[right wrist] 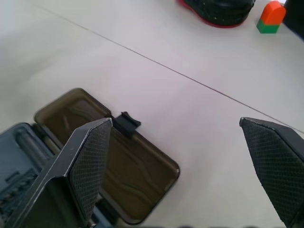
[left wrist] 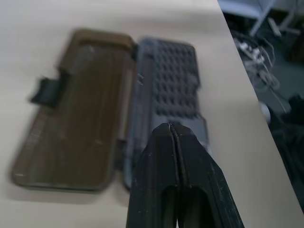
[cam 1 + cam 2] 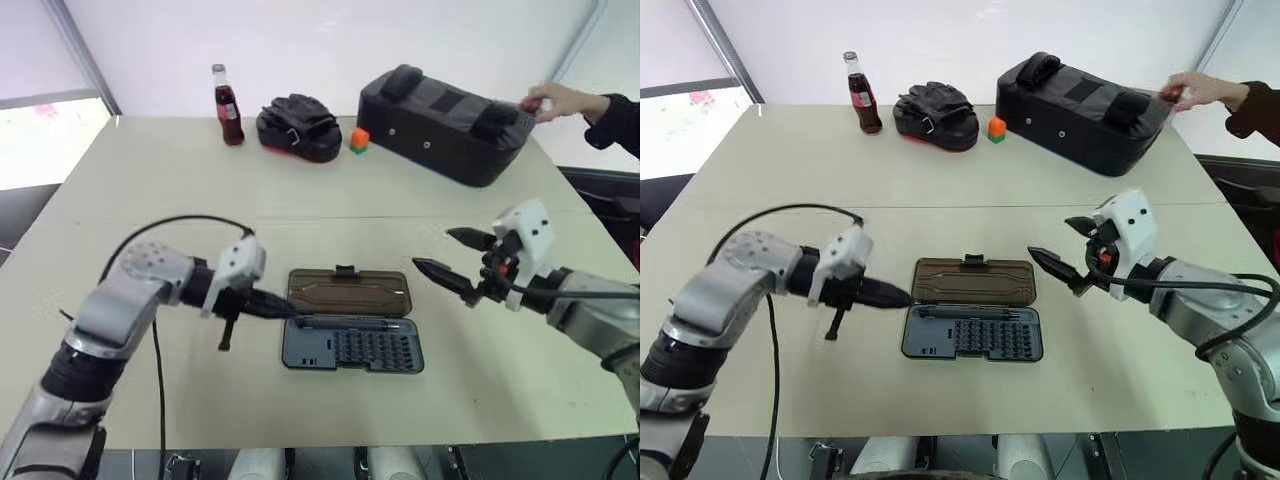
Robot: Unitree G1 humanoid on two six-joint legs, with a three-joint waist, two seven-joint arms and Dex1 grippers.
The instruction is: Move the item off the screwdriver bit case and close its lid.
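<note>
We've got the clenched left gripper (image 3: 288, 311) right at the case (image 3: 352, 345) left end, the released right gripper (image 3: 430, 248) farther off, and the lid (image 3: 348, 292) lying flat on the far side, hinged lengthwise.

table (image 3: 150, 190): bit case (image 3: 350, 330), bottle (image 3: 228, 105), maybe gloves (image 3: 298, 128)

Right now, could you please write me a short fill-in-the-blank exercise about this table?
The lid of the case is ___, not shut.
The left gripper is ___, not open.
The right gripper holds ___.
The bottle stands ___.
Missing words: open; shut; nothing; upright.
</note>
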